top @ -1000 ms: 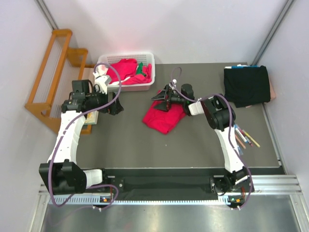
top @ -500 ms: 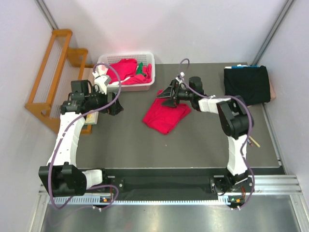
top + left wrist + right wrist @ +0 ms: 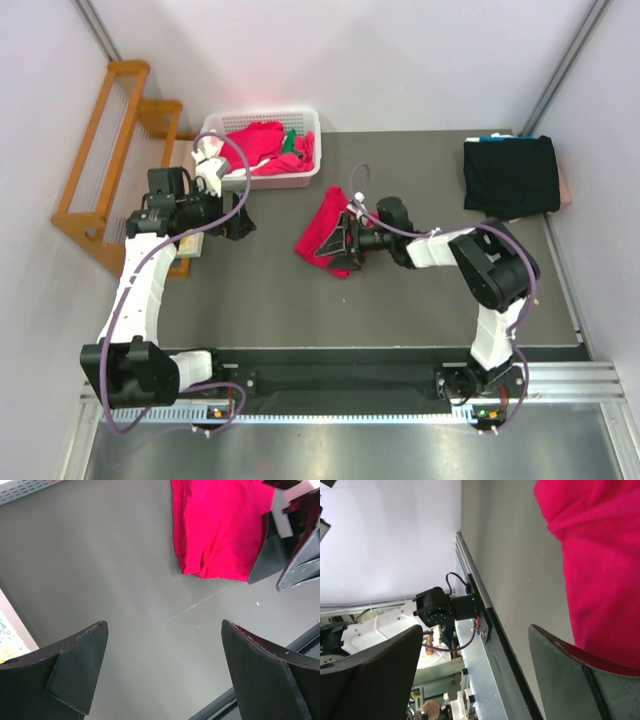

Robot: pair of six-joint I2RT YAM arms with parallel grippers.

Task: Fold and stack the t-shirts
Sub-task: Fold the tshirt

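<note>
A crimson t-shirt (image 3: 322, 230) lies bunched on the grey table, also seen in the left wrist view (image 3: 220, 530) and the right wrist view (image 3: 600, 555). My right gripper (image 3: 338, 244) is low at the shirt's near right edge, open, with nothing between its fingers (image 3: 475, 627); both fingers are above the cloth. My left gripper (image 3: 240, 224) hovers open over bare table left of the shirt (image 3: 164, 625). More red t-shirts with a bit of green (image 3: 265, 143) fill the basket. A black t-shirt (image 3: 510, 177) lies folded at the back right.
The white plastic basket (image 3: 215, 128) stands at the back left. A wooden rack (image 3: 105, 150) leans beyond the table's left edge. A black rail (image 3: 400, 355) runs along the near edge. The right gripper's body (image 3: 295, 555) shows beside the shirt in the left wrist view.
My right gripper swung from the shirt's far side down to its near right edge, and the shirt's right part is now hidden beneath the gripper. The left arm has stayed put.
</note>
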